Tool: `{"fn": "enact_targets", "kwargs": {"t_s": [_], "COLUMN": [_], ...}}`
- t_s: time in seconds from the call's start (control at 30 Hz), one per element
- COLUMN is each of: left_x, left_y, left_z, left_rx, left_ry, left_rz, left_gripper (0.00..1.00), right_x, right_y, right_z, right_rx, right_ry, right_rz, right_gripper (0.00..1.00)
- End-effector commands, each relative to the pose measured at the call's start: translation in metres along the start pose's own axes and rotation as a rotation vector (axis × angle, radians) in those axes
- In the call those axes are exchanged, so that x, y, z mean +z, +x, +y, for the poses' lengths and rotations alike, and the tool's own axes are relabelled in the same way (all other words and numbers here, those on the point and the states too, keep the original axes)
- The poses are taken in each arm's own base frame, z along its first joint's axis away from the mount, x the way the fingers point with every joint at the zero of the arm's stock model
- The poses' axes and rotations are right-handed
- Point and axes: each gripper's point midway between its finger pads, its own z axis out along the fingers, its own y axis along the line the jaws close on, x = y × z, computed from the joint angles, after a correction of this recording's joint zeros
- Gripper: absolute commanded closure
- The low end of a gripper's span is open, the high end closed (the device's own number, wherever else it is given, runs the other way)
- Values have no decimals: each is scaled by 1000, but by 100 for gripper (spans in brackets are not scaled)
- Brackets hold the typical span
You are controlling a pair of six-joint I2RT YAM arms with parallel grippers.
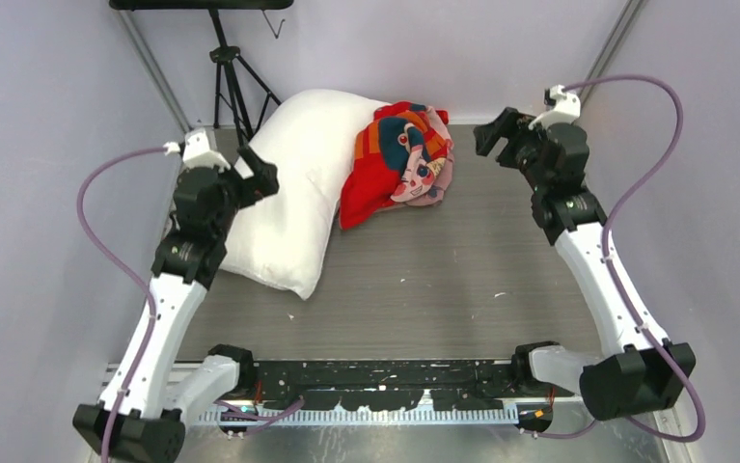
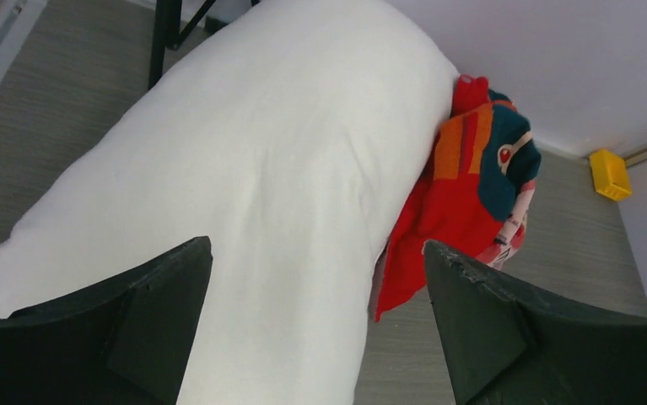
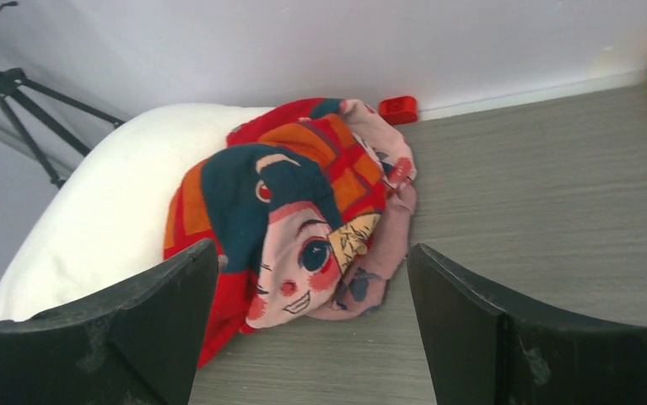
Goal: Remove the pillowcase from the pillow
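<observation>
**Case off, hands empty — what could snag**

The pillowcase (image 1: 399, 164) lies bunched on the desk (image 1: 443, 280), touching the right flank of the pillow (image 1: 298, 193). Its print side is mostly out, with a pink fold of the reverse showing. It looks free of the pillow, but I cannot tell whether a corner is tucked beneath the white bulk — if so, any pull on the cloth would likely drag the pillow along. The left hand (image 1: 258, 172) hangs over the pillow's near half, fingers spread wide and gripping nothing; a low withdrawal could shove the pillow. The right hand (image 1: 494, 133) is raised to the right of the pillowcase and tilted toward it, fingers apart and empty.
</observation>
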Motion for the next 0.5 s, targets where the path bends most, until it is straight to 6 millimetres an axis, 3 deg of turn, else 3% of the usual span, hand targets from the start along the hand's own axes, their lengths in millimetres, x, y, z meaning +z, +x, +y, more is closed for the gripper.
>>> {"fn": "enact_targets", "kwargs": {"t_s": [0.0,0.17,0.27,0.37,0.47], "left_x": [-3,-15,-10,-4,2], "left_y": [52,101,128,142,144], "left_z": [25,50,74,98,114], "left_rx": [27,52,61,142,256], "left_ry": [-33,-24,-71,-163,-225], "left_rz": [48,54,7,12,9], "left_gripper": [2,3,3,3,0], "right_x": [-11,-30,-37,-36,-35], "right_y": [3,92,130,153,154], "right_z": [-18,-70,-89,-109,-113], "right_rx": [36,21,-20,-71,-134], "right_ry": [48,153,165,238,237], "right_rz": [-144,-125,-151,-98,-125], "right_gripper": [12,10,9,9,8]}}
